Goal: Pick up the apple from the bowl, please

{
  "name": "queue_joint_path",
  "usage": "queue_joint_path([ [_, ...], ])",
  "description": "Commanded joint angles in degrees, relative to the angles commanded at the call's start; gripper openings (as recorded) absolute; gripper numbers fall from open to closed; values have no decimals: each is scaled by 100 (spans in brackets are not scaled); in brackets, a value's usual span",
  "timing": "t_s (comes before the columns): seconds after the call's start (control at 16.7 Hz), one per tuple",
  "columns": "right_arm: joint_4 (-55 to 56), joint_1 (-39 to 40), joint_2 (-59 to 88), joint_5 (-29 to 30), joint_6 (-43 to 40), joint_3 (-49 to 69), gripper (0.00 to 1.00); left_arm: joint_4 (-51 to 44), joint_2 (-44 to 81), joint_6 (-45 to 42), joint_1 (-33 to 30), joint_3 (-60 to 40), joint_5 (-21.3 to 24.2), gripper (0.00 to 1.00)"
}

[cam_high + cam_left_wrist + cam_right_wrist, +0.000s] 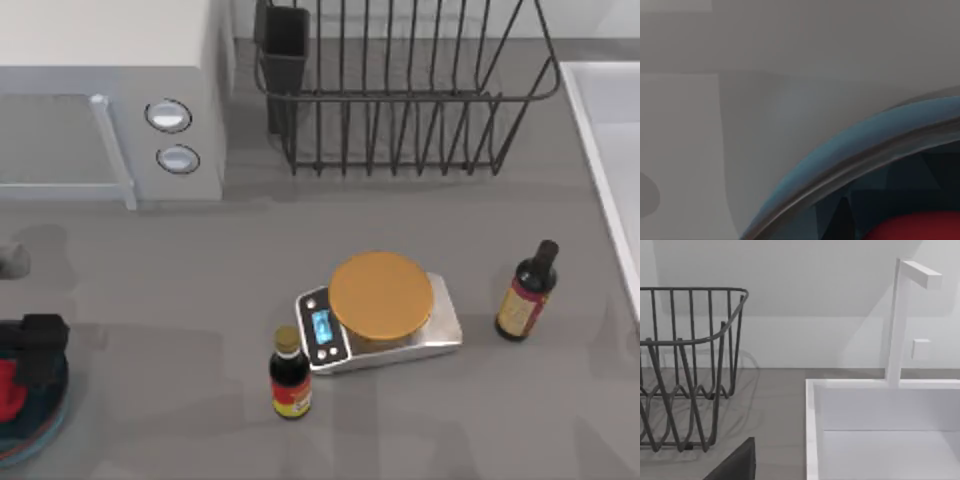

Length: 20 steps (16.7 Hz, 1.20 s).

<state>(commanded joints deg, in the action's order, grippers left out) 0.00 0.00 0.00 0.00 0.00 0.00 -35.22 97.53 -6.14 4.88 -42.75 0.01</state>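
The blue bowl (48, 415) with its grey-edged rim sits at the table's front left edge, partly cut off in the top view. The red apple (8, 388) lies inside it. My left gripper (28, 350) hangs right over the bowl, its black body covering part of the apple. The left wrist view looks close onto the bowl's rim (850, 160), with the apple (920, 227) beneath dark faceted shapes. A dark wedge of my right gripper (735, 465) shows in the right wrist view, off to the table's right, facing the rack and sink.
A scale (380, 315) with an orange-brown disc stands mid-table, with one sauce bottle (290, 375) in front of it and another (527, 292) to its right. A microwave (110, 100) is at back left, a wire dish rack (400, 90) behind the scale, and a white sink (610, 150) at right.
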Motion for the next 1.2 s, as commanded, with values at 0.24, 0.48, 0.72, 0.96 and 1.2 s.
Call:
queue_joint_path([
  [0.24,0,0,0,0,0,0,100,0,0,0,0,0,0,47],
  [0.48,0,0,0,0,0,0,100,0,0,0,0,0,0,17],
  [0.72,0,0,0,0,0,0,100,0,0,0,0,0,0,0],
  [0.96,0,0,0,0,0,0,100,0,0,0,0,0,0,0],
  [1.2,0,0,0,0,0,0,100,-499,-554,51,-21,-209,-60,0],
])
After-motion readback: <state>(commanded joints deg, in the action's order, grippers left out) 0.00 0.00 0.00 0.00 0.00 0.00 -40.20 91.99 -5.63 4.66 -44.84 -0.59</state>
